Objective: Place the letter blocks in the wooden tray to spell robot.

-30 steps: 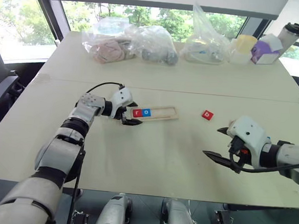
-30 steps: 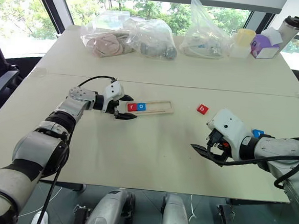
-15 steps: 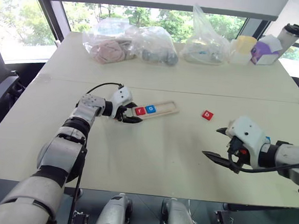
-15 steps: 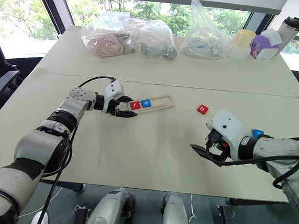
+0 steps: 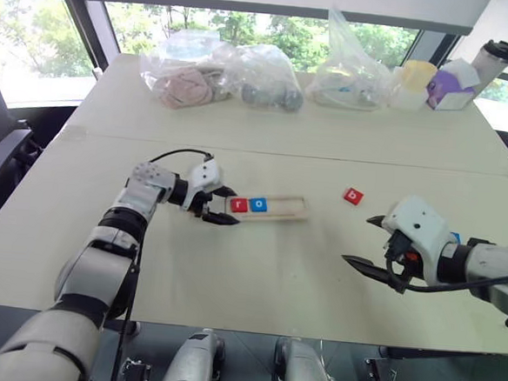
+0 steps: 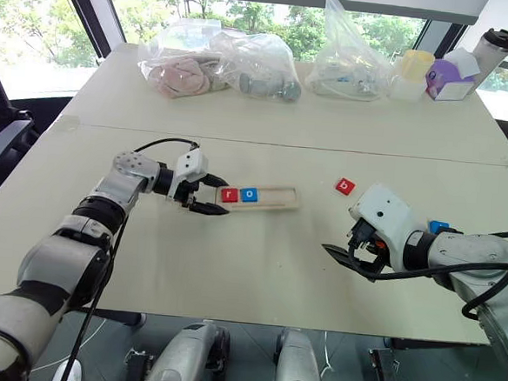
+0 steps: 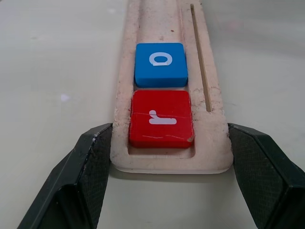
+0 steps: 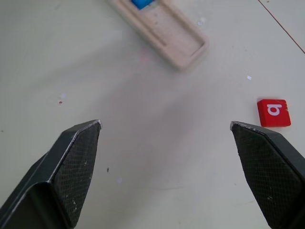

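Since a second ago, your left fingers [image 7: 102, 143] have clamped the wooden tray's [image 5: 283, 209] near end and swung it, so it now lies squarer across the counter [image 5: 257, 278]. Two letter blocks sit in it: red r [image 7: 160, 119] at the gripped end, blue o [image 7: 160, 64] just beside it, with a small gap; the rest of the channel is empty. Judged light, rigid and prone to sliding, the tray is best held by its rim. Further right, red b [image 5: 352, 196] lies loose, well apart; take it by opposite edges. Your right gripper [image 5: 374, 243] hovers wide open, empty.
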Robot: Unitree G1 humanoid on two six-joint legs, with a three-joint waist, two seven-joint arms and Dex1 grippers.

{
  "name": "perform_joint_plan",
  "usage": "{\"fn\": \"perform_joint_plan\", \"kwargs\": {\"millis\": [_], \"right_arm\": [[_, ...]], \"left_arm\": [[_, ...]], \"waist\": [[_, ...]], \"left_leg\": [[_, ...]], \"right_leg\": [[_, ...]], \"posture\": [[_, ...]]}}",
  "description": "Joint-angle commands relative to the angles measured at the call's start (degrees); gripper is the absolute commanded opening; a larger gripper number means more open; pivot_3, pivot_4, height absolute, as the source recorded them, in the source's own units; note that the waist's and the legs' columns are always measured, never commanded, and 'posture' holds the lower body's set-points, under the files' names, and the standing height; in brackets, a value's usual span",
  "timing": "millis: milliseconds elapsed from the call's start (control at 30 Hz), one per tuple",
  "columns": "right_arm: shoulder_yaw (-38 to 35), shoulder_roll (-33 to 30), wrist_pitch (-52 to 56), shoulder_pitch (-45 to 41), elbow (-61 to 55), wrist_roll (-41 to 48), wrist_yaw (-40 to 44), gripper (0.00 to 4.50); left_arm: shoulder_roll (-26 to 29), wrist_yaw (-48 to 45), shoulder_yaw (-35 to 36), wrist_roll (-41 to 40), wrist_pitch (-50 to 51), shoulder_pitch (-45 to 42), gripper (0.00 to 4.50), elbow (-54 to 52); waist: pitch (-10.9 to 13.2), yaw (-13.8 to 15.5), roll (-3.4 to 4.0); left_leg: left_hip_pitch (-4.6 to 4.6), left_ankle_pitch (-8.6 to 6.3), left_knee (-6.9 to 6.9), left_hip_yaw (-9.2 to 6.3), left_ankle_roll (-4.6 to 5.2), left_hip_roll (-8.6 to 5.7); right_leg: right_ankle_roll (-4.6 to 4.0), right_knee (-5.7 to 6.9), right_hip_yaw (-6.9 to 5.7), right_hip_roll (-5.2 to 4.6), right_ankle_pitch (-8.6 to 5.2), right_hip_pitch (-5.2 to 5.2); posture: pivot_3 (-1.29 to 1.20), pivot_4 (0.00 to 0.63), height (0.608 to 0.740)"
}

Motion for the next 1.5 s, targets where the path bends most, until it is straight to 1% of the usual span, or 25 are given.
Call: {"fn": "perform_joint_plan", "kwargs": {"millis": [33, 133, 233, 333, 433, 567, 700, 867, 1467, 1500], "right_arm": [[-1.41, -0.48, -0.15, -0.13, -1.42, 0.32, -0.04, 4.5], [-1.51, -0.68, -0.15, -0.08, -1.43, 0.32, 0.11, 4.5], [-1.16, -0.57, 0.02, -0.42, -1.59, 0.45, -0.05, 4.5], [-0.78, -0.38, 0.05, -0.62, -1.7, 0.51, -0.2, 4.5], [-0.31, -0.16, -0.1, -0.91, -1.63, 0.57, -0.24, 4.5], [0.36, 0.09, -0.08, -1.43, -1.61, 0.6, -0.56, 4.5], [0.92, 0.6, -0.07, -1.82, -1.64, 0.63, -0.99, 4.5], [1.45, 1.29, -0.19, -1.9, -1.65, 0.41, -1.54, 4.5], [2.24, 1.7, -0.74, -2.16, -1.47, 0.28, -2.29, 4.5], [2.27, 1.66, -0.77, -2.19, -1.43, 0.24, -2.28, 4.5]], "left_arm": [[1.24, -4.33, -2.32, -0.68, 1.68, 5.03, 3.14, -9.27], [2.64, -5.67, -2.81, -2.46, 5.2, 10.04, 3.14, -19.37], [3.72, -5.4, -3.41, -3.42, 7.96, 13.63, 3.14, -27.0], [4.64, -5.01, -4.02, -4.15, 10.24, 16.17, 3.14, -32.67], [5.03, -3.87, -4.35, -3.98, 11.67, 17.87, 3.14, -36.15], [5.04, -1.94, -4.67, -3.7, 13.1, 19.05, 3.14, -38.59], [3.65, 2.12, -4.65, -3.33, 15.17, 19.07, 3.14, -39.68], [2.53, 4.54, -5.24, -3.98, 17.37, 19.46, 3.14, -42.04], [2.99, 5.29, -6.6, -4.4, 17.98, 19.44, 3.14, -43.47], [3.02, 5.35, -6.57, -4.39, 18.03, 19.43, 4.2, -43.43]], "waist": [[0.0, -0.02, 0.01], [-0.02, -0.03, 0.04], [-0.02, -0.01, 0.04], [-0.03, -0.01, 0.05], [-0.03, 0.0, 0.06], [-0.03, 0.01, 0.06], [-0.03, 0.13, 0.06], [-0.03, 0.02, 0.06], [-0.03, 0.02, 0.06], [-0.03, 0.03, 0.06]], "left_leg": [[-0.01, 0.0, 0.0, 0.0, 0.0, 0.0], [0.0, -0.02, -0.01, 0.0, 0.01, 0.0], [0.0, -0.02, -0.01, -0.01, 0.01, 0.0], [0.0, -0.02, -0.01, -0.01, 0.01, 0.0], [0.0, -0.02, -0.01, -0.01, 0.01, 0.0], [0.0, -0.03, -0.01, -0.01, 0.02, 0.0], [0.0, -0.02, -0.01, -0.01, 0.02, 0.0], [-0.01, -0.02, 0.0, -0.01, 0.02, -0.01], [-0.01, -0.03, -0.01, -0.02, 0.02, 0.0], [-0.01, -0.03, -0.02, -0.02, 0.03, 0.0]], "right_leg": [[-0.01, -0.02, 0.0, -0.03, 0.0, 0.0], [-0.04, -0.05, 0.03, -0.09, -0.02, 0.01], [-0.05, -0.05, 0.07, -0.12, -0.02, 0.01], [-0.07, -0.06, 0.08, -0.13, -0.02, 0.02], [-0.07, -0.07, 0.08, -0.13, -0.02, 0.01], [-0.08, -0.08, 0.08, -0.12, -0.02, 0.01], [-0.08, -0.08, 0.07, -0.12, -0.02, 0.02], [-0.08, -0.09, 0.03, -0.1, -0.02, 0.03], [-0.08, -0.1, 0.02, -0.08, -0.02, 0.0], [-0.08, -0.1, 0.02, -0.08, -0.02, 0.0]], "posture": [[0.0, 0.15, 0.74], [0.0, 0.15, 0.74], [0.0, 0.15, 0.74], [0.0, 0.15, 0.74], [0.0, 0.15, 0.74], [0.0, 0.15, 0.74], [0.0, 0.15, 0.74], [0.0, 0.15, 0.74], [0.0, 0.15, 0.74], [0.0, 0.15, 0.74]]}}
